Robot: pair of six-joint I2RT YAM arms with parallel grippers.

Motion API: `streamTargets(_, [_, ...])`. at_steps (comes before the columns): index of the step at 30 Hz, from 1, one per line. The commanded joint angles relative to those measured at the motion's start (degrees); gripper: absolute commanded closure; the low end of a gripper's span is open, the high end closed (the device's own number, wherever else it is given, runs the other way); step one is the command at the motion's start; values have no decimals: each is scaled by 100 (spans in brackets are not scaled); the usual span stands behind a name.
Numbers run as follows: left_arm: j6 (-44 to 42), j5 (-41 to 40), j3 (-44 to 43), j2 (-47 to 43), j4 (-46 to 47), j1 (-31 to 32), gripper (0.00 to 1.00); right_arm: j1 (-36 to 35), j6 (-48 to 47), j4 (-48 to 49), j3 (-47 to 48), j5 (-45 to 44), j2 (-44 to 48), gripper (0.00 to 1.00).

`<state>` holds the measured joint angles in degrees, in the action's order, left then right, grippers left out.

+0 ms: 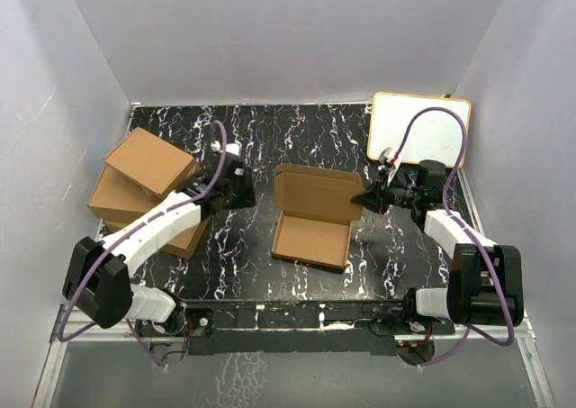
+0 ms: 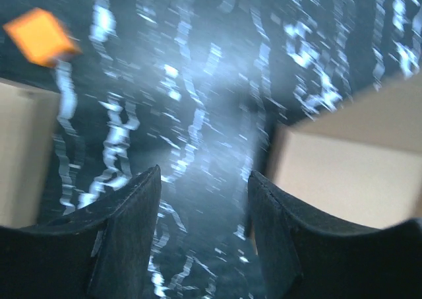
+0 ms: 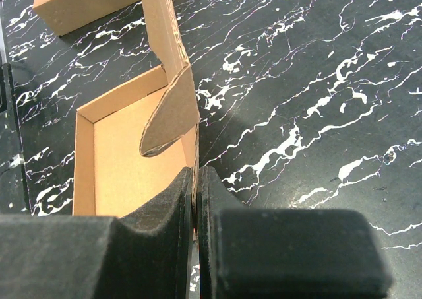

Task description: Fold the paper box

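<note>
The paper box (image 1: 310, 239) lies open in the middle of the black marbled table, with its lid panel (image 1: 317, 192) standing up at the far side. My right gripper (image 1: 367, 198) is at the box's right side. In the right wrist view it (image 3: 196, 175) is shut on the raised lid's right edge, with the tray's inside (image 3: 128, 173) to the left and a rounded tuck flap (image 3: 171, 111) folded inward just ahead. My left gripper (image 1: 243, 192) hovers left of the box, apart from it. In the blurred left wrist view it (image 2: 204, 197) is open and empty, with the box (image 2: 356, 167) to its right.
A pile of ready-made brown boxes (image 1: 148, 187) stands at the left, its edge also in the left wrist view (image 2: 20, 154). A white board with a yellow rim (image 1: 418, 129) lies at the back right. White walls enclose the table. A small orange thing (image 2: 39, 35) lies on the table ahead of the left gripper.
</note>
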<state>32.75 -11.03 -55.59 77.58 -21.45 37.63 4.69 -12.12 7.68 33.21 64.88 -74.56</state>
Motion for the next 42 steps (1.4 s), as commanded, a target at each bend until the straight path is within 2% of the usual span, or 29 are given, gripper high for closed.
streamTargets(1, [-766,-64,-331,-20,-437,-761,50,66,-132,386,166,145,162,92])
streamTargets(5, [-1599,-445,-792,641,-750,-1031,58,68,-133,391,166,168,115,92])
streamTargets(8, [-2602,-621,-1437,1252,-988,-1120,58,61,-140,385,173,182,75,92])
streamTargets(10, [-3447,-624,-1789,1683,-1101,-1148,52,76,-149,379,172,183,74,92])
streamTargets(13, [-4541,-586,-2404,2234,-1536,-1193,37,74,-157,375,165,185,87,92])
streamTargets(16, [-5171,-246,-2670,2496,-1686,-1340,26,73,-159,374,173,189,81,92])
streamTargets(18, [-5314,155,-2750,2551,-1680,-1472,23,68,-164,365,175,189,87,92])
streamTargets(21, [-5490,271,-2820,2737,-1612,-1610,22,69,-159,374,170,215,79,92])
streamTargets(29, [-5578,1104,-3110,3252,-1884,-2048,30,75,-159,367,185,224,82,92])
streamTargets(34, [-5588,1149,-3177,3497,-1877,-2228,32,76,-157,372,177,230,65,92])
streamTargets(37, [-5540,1243,-3307,3671,-1980,-2271,39,71,-159,373,185,219,65,92])
streamTargets(42, [-5441,1270,-3300,3677,-2061,-2276,43,70,-168,368,192,209,78,92])
